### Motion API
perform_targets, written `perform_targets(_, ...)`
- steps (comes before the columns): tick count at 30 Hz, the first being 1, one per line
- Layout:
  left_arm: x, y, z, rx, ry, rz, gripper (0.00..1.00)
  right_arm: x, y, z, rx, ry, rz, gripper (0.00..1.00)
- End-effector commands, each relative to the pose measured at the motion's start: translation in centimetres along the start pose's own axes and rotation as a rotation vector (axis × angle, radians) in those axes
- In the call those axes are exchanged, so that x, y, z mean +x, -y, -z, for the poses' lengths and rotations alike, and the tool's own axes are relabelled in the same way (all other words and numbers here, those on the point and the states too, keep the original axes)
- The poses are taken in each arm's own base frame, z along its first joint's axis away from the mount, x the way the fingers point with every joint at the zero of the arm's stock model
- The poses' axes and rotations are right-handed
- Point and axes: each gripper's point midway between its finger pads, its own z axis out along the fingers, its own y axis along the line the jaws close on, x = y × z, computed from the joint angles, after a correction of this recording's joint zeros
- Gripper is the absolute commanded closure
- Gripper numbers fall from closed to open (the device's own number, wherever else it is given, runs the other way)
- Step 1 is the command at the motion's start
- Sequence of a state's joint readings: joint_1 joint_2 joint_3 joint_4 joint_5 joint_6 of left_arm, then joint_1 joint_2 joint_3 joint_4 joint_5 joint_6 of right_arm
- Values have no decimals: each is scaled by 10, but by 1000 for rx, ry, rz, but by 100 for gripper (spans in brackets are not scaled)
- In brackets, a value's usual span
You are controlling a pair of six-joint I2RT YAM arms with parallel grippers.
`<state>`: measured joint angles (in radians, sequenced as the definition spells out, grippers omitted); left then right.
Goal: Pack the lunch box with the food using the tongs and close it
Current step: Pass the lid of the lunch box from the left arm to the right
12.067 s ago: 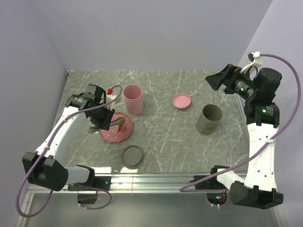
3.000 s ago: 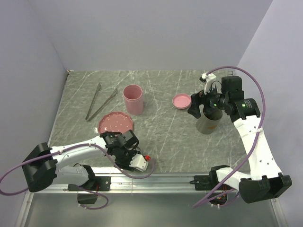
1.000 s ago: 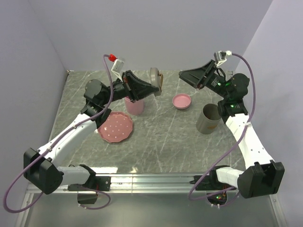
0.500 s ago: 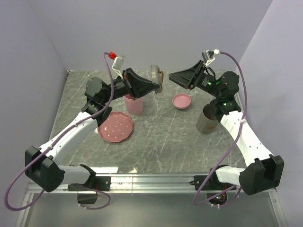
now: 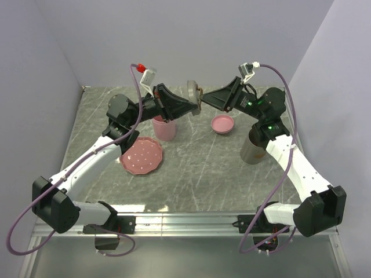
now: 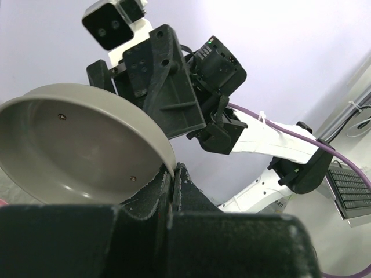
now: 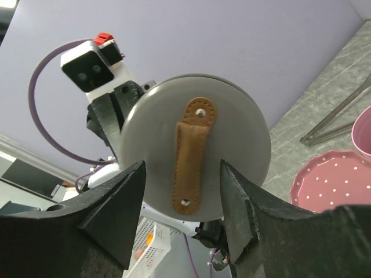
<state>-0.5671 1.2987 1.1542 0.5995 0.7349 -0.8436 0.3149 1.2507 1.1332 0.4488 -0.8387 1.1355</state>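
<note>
The left fingers point(image 6: 148, 200) pinch the rim of the grey lid point(image 7: 235, 142), holding it upright in mid-air. The right fingers point(image 7: 116, 202) stand spread and empty, flanking its tan strap point(image 7: 188, 159). The grey lunch box point(image 5: 253, 153) sits on the worktop point(image 5: 197, 168) under that arm.

Smooth matt grey plastic lid point(image 7: 148, 145); its stitched tan strap point(image 7: 190, 156) looks like leather, fixed with metal rivets point(image 7: 200, 113). The counter point(image 5: 197, 168) resembles veined grey stone.
</note>
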Motion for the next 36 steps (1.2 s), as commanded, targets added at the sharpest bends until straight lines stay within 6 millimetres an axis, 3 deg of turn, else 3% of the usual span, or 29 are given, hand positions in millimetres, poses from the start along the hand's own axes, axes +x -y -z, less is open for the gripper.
perform_targets(1, -21, 21, -8, 56, 43, -48, 100, -10, -23, -6, -60, 15, 68, 40)
perform_targets(8, -15, 25, -11, 71, 29, -40, 100, -11, -24, -7, -65, 14, 72, 46)
perform_targets(17, -9, 26, -13, 81, 14, -32, 100, -11, -35, -5, -100, 11, 86, 64)
perform_targets(26, 4, 19, -11, 56, -23, -25, 99, -13, -34, -4, -63, 9, 142, 99)
perform_targets(27, 5, 19, -10, 53, -26, -24, 99, -14, -35, -2, -58, 10, 155, 100)
perform_targets(30, 7, 14, -9, 20, -42, -9, 85, -19, -30, 2, -28, 18, 175, 100)
perform_targets(31, 5, 16, -7, 19, -43, -23, 68, -22, -28, 6, -12, 22, 186, 100)
perform_targets(34, 4, 9, -1, -20, -62, -21, 47, -31, -19, 18, 44, 33, 227, 100)
perform_targets(36, 2, 2, 7, -57, -77, -34, 41, -30, -13, 27, 101, 22, 229, 100)
